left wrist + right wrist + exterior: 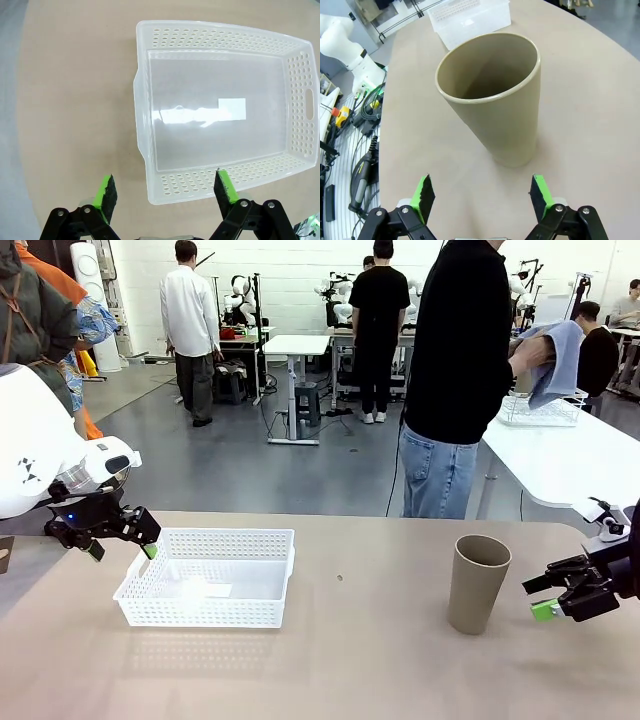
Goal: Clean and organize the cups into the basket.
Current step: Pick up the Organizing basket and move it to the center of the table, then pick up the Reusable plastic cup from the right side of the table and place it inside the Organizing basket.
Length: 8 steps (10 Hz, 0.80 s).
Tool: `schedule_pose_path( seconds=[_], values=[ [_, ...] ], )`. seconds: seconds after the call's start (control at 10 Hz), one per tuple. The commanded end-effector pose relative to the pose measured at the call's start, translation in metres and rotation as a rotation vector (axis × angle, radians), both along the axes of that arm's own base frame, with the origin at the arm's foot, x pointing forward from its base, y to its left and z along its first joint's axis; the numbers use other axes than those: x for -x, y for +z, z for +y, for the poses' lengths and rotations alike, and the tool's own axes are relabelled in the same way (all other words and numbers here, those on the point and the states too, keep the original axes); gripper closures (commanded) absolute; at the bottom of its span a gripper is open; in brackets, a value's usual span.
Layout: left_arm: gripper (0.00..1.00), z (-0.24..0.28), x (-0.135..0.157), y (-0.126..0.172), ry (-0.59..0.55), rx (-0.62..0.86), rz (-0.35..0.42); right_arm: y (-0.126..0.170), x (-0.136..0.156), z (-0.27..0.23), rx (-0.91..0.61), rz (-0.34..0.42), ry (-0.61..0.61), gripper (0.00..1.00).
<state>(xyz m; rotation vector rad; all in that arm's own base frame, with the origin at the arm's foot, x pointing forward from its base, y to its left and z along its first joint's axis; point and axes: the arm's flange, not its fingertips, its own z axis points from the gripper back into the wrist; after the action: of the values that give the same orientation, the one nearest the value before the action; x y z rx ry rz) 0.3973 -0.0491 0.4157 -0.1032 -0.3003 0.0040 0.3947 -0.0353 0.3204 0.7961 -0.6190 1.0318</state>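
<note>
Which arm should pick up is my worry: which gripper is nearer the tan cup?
Right. The right gripper hovers open just right of the cup in the front view, not touching it; the left gripper is far across the table, at the white basket, by its left end.

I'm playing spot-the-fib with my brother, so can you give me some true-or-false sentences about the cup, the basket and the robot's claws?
1. The tan cup stands upright on the table. True.
2. The white basket has a cup in it. False: no cup is inside, just a small white label on its floor.
3. The right claw is squeezing the tan cup. False: it is open and sits beside the cup without touching it.
4. The left claw is open, next to the white basket. True.
5. A person on the far side of the table holds a blue cloth. True.
</note>
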Motion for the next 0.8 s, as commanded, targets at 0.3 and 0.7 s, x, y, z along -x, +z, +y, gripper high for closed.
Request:
schedule_pose_path(
  seconds=[0.3,0.7],
  values=[
    [0.0,-0.001,-0.003,-0.006,-0.097,-0.055,0.024,-0.007,-0.017,0.008,-0.016,-0.121,0.098,0.0],
    [0.0,-0.006,-0.018,-0.024,-0.158,-0.079,0.14,-0.028,-0.044,0.004,-0.066,-0.233,0.177,0.0]
  ],
)
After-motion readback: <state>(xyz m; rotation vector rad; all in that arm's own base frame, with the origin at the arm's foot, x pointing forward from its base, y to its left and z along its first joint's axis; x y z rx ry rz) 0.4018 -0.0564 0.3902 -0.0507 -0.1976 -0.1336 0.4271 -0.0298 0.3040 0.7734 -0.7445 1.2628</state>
